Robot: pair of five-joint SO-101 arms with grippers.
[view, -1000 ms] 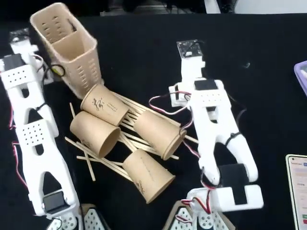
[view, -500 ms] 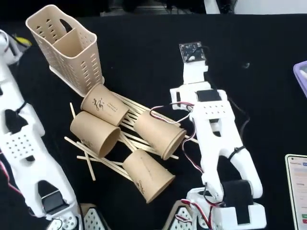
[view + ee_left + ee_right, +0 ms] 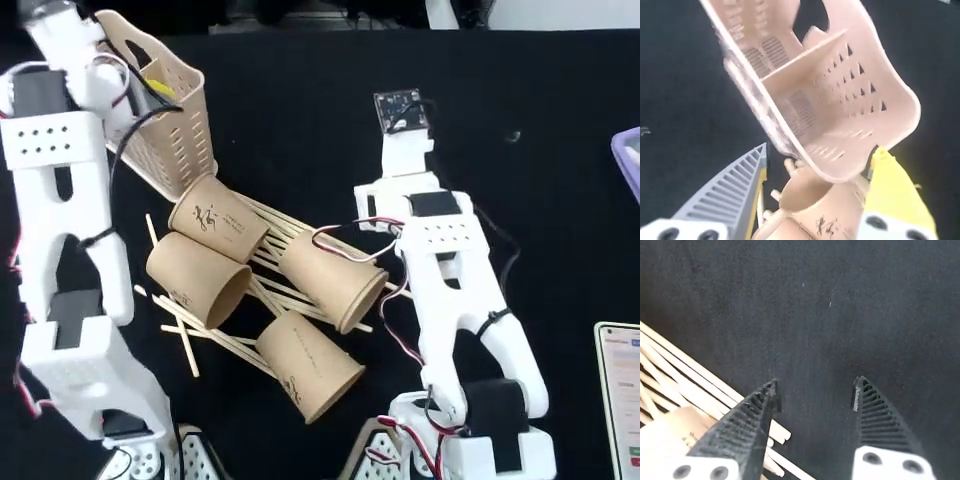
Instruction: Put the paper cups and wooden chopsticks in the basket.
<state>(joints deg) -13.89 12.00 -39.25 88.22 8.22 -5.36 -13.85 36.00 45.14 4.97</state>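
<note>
1. High view: the left arm [image 3: 50, 140] stands along the left side of the black table [image 3: 280, 100]. It rises from its base at the near edge and folds over at the far end, so that the left gripper [image 3: 150, 85] sits at the mouth of the basket [image 3: 175, 140].
2. The basket is beige and perforated, with a divider inside. It sits tilted at the far left of the table.
3. In the left wrist view the left gripper's jaws, one grey and one yellow, are spread wide with the basket's lower rim between them. Whether they press on it cannot be told.
4. Four paper cups [image 3: 335, 278] lie on their sides in a cluster at mid-table. The one nearest the basket lies just beside its foot.
5. Wooden chopsticks [image 3: 285, 228] lie scattered under and between the cups.
6. The right arm [image 3: 440, 230] stretches from its base at the near edge toward the table's middle, just beside the cups.
7. In the right wrist view the right gripper [image 3: 815, 387] points down at bare table. Its black jaws are apart and hold nothing. Chopstick tips and a cup's edge lie just beside one jaw.
</note>
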